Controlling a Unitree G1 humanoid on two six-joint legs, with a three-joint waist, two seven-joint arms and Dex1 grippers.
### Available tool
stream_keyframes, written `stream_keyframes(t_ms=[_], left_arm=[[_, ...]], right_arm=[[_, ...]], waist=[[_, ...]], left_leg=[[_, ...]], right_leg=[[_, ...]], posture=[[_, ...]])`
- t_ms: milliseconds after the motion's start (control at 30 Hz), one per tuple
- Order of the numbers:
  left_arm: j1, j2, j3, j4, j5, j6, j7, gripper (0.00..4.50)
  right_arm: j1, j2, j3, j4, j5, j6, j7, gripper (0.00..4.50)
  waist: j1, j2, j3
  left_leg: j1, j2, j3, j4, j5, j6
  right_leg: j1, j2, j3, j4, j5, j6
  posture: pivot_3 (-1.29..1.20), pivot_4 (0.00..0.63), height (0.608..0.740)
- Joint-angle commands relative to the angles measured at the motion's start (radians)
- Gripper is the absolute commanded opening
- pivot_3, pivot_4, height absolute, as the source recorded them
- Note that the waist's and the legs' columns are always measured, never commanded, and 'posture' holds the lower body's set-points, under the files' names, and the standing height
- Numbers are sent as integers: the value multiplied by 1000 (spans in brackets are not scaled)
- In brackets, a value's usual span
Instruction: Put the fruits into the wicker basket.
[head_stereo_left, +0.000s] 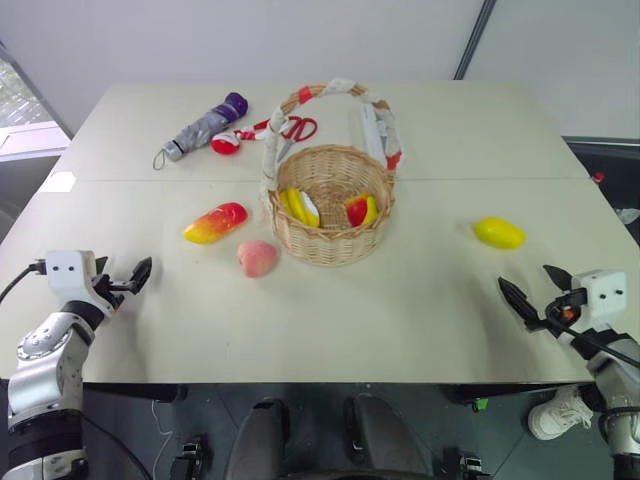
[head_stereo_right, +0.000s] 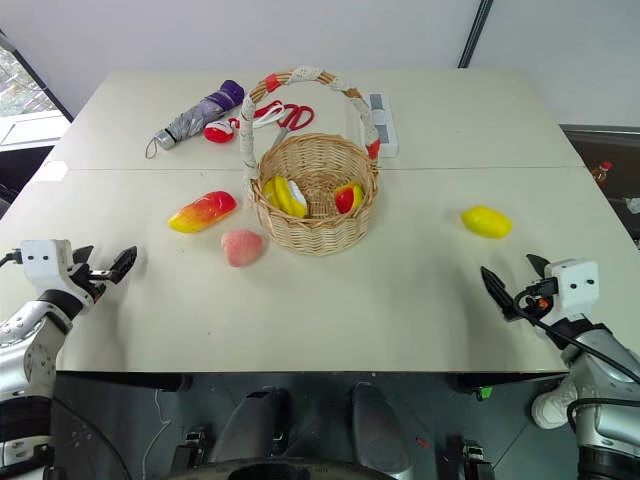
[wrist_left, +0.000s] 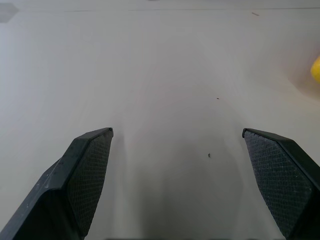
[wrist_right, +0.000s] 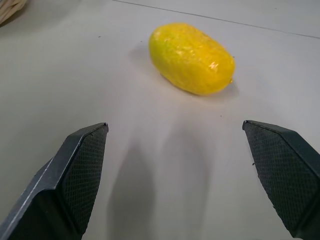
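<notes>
Two claws hung released, my right claw (wrist_right: 175, 175) facing the lemon (wrist_right: 191, 58) lying near on the tabletop (head_stereo_left: 420, 300), my left claw (wrist_left: 177, 175) well short of the mango (head_stereo_left: 216, 222) and peach (head_stereo_left: 257, 257) beside the basket (head_stereo_left: 330, 235). Straddling the lemon's narrow middle seemed best before squeezing.

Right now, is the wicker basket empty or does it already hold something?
Not empty. The wicker basket stands upright and holds a banana and a red-yellow piece.
</notes>
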Motion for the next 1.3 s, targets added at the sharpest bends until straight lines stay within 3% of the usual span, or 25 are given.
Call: stream_keyframes(t_ms=[33,300,600,767,967,1300], left_arm=[[-6,4,17,-22,-6,-13,0,4434],[-13,-1,25,-32,-20,-5,4,4434],[-65,44,-43,-143,-30,64,-84,4434],[-164,110,-181,-172,21,139,-157,4434],[-365,127,-362,-35,158,173,-166,4434],[-592,82,-514,234,274,169,-232,4434]], right_arm=[[-4,7,2,-27,2,-18,-4,4499],[-18,-9,22,-42,21,2,23,4499],[-24,-89,159,-396,100,189,120,4499],[-104,-129,314,-583,115,293,140,4499],[-267,-100,484,-664,75,358,108,4499],[-328,-66,570,-651,26,339,102,4499]], waist=[[0,0,0],[0,0,0],[1,0,0],[0,0,0],[1,-1,0],[2,-1,0]], left_leg=[[0,0,0,0,0,0],[0,0,0,0,0,0],[0,0,0,0,0,0],[0,0,-1,1,0,0],[-1,-2,-1,1,0,0],[-1,-4,-1,3,0,1]], right_leg=[[0,0,0,0,0,0],[0,0,0,0,0,0],[0,1,0,0,0,0],[0,1,0,0,0,0],[0,2,-1,1,0,0],[0,2,-3,2,0,1]], posture=[[0,150,740],[0,150,740],[0,150,740],[0,150,740],[0,150,740],[0,150,740]])
